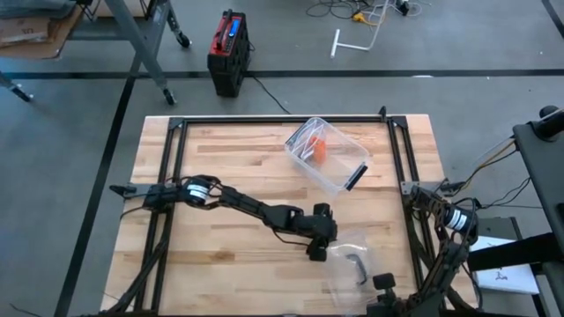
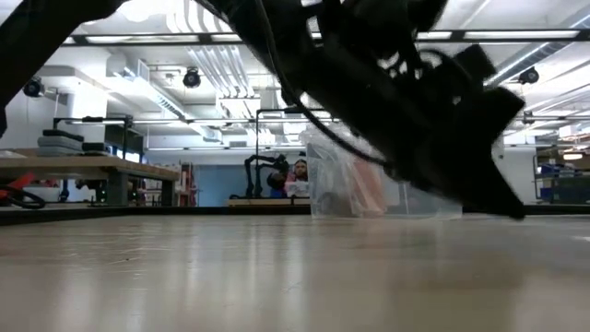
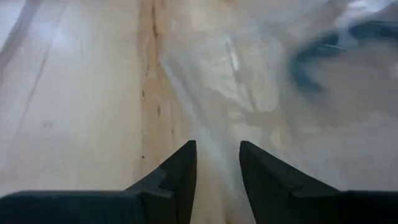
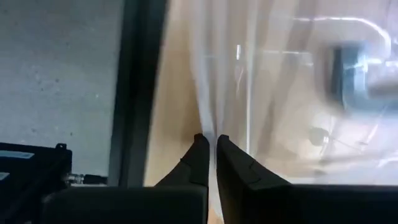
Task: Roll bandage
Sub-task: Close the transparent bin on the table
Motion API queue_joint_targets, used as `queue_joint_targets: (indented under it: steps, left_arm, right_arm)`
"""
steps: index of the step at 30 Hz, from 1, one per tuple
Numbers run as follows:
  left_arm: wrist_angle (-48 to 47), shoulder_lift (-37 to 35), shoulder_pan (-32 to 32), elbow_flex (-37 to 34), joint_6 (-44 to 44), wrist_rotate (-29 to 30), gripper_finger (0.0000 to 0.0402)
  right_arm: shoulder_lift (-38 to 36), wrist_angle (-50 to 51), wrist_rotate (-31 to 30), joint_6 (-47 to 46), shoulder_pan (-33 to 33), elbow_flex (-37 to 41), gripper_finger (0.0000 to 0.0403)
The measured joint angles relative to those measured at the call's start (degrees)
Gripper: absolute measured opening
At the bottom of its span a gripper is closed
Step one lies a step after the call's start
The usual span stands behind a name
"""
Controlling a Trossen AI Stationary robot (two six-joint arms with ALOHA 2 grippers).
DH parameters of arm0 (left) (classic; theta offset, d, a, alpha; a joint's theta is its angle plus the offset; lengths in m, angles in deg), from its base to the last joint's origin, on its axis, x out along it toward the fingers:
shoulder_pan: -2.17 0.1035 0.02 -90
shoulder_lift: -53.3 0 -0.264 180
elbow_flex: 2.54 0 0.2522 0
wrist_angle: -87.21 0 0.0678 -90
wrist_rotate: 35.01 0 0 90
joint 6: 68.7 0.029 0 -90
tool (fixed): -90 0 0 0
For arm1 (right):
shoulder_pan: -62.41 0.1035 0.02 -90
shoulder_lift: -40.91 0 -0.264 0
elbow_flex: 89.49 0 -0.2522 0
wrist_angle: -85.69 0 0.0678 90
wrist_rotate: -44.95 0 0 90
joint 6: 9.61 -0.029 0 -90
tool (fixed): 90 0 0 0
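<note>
Wooden table (image 1: 220, 158): pale butcher-block planks, filling the middle of the high view inside a black frame.
High view, clear bag (image 1: 351, 264): a transparent plastic bag lies at the lower centre-right of the frame, with a dark curved item (image 1: 357, 262) seen inside it; whether that is the bandage cannot be told.
High view, left gripper (image 1: 317, 250): reached across from the left of the frame, set at the bag's left edge.
High view, right gripper (image 1: 383, 283): placed at the bottom of the frame, at the bag's lower right corner.
High view, clear bin (image 1: 328, 155): a transparent plastic box in the upper centre, holding something orange and a few thin items.
Low view: dark arm parts fill the upper frame; the clear bin (image 2: 369, 184) is seen behind them at centre, and a person is seen far back in the room.
Left wrist view, left gripper (image 3: 217, 163): fingers are held slightly apart, with the film of the clear bag (image 3: 249, 93) running between them.
Right wrist view, right gripper (image 4: 212, 149): fingers are pressed together on a fold of the clear bag (image 4: 273, 93); the dark item (image 4: 360, 74) is seen blurred at the upper right of the frame.
</note>
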State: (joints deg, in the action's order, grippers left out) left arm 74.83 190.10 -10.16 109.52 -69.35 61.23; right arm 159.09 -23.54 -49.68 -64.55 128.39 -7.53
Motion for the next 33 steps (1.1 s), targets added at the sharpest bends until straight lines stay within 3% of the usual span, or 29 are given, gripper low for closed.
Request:
queue_joint_targets:
  steps: [12, 19, 25, 33]
  left_arm:
    - [-15.85, -17.93, -1.34, -1.16, 9.63, 5.1, 0.0114]
    - [-17.67, -29.26, -4.98, -7.88, 11.16, 4.71, 0.0114]
    - [-5.44, -37.35, -9.85, -16.87, 13.41, -0.34, 0.0114]
    - [10.03, -39.46, -12.72, -29.17, 18.2, 0.81, 0.0156]
  right_arm:
    - [-10.26, 1.89, -1.51, -6.6, -1.23, -0.32, 0.0002]
    - [-17.11, 1.54, -3.14, -7.21, -5.09, -2.16, 0.0001]
    - [-23.41, -0.01, -4.43, -6.96, -9.55, -2.61, 0.0001]
    - [-29.86, -2.43, -4.48, -4.02, -13.16, -3.07, 0.0]
